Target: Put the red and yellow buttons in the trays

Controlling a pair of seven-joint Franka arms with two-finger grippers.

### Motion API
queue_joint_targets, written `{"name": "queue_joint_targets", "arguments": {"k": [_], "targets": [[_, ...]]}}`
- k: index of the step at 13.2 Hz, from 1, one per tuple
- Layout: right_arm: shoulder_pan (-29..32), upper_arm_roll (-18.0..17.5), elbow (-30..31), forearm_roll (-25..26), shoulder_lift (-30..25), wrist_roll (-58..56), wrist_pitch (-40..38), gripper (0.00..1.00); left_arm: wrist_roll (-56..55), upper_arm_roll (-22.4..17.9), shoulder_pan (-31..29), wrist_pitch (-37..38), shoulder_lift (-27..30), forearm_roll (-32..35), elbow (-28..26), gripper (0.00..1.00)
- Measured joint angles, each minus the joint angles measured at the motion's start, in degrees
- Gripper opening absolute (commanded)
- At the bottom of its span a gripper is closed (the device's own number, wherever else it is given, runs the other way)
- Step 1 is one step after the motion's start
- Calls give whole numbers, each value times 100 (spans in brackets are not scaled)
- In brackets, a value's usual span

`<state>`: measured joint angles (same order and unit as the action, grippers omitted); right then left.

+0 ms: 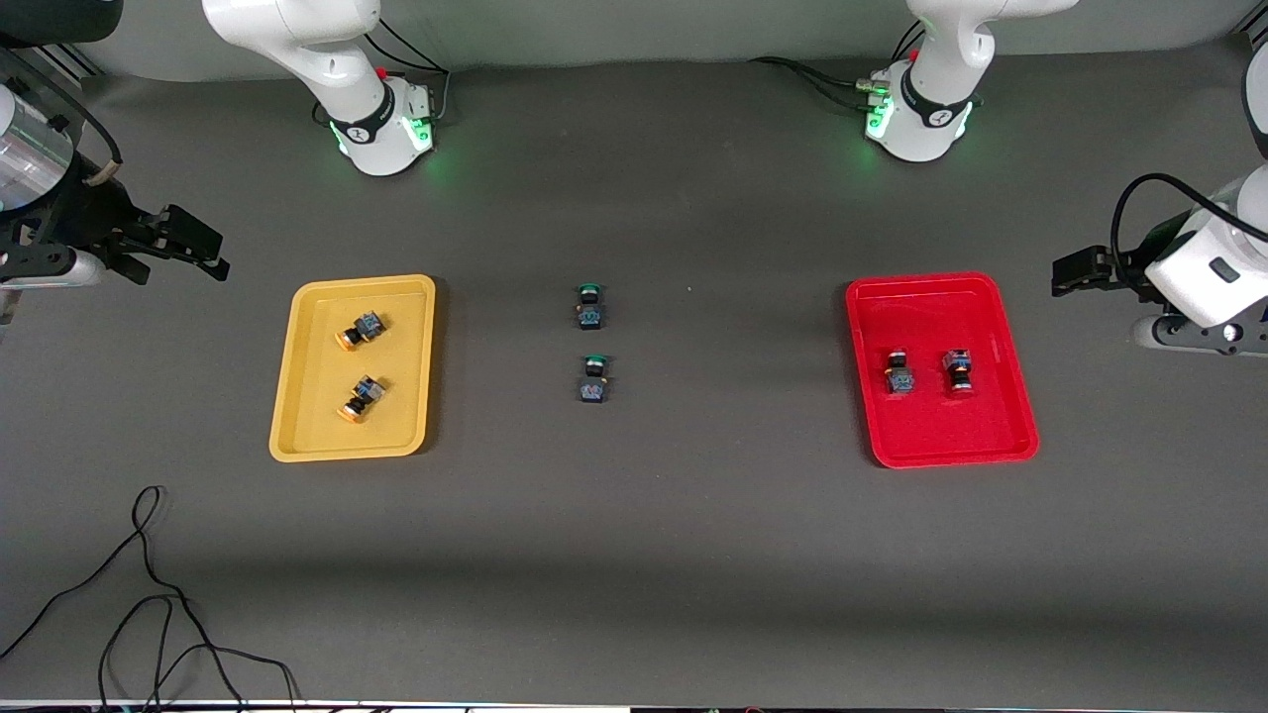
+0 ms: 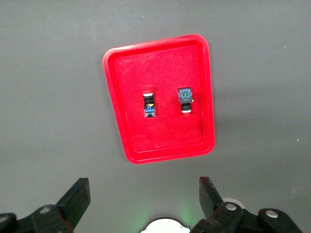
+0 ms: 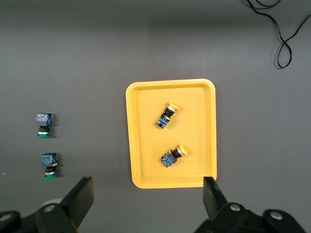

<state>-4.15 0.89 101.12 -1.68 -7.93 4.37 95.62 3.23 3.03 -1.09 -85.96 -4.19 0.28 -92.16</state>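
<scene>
I've got the yellow tray (image 1: 353,368) at middle left of the front view holding both yellow-capped buttons (image 1: 360,330), and the red tray (image 1: 940,368) at middle right holding both red-capped buttons (image 1: 898,372), side by side. Between the trays, two green-capped switches (image 1: 589,306) sit on the dark grey tabletop (image 1: 634,555), and a black cable (image 1: 149,594) loops at lower left. My right end effector (image 3: 148,199) hangs open at the left edge; my left end effector (image 2: 145,196), open too, waits at the right edge.

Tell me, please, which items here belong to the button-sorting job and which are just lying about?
Job:
- yellow plastic tray, two yellow-capped switches inside
- red plastic tray, two red-capped switches inside

Lying about:
- two green-capped switches
- black cable
</scene>
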Motion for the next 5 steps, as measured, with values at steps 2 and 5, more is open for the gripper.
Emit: {"name": "queue_joint_targets", "arguments": {"k": [2, 5], "targets": [[5, 43, 0, 0, -1, 0, 3, 100, 3, -2, -1, 0, 4, 5, 2, 100], [7, 133, 0, 0, 14, -9, 12, 100, 10, -10, -8, -1, 4, 6, 2, 100]]}}
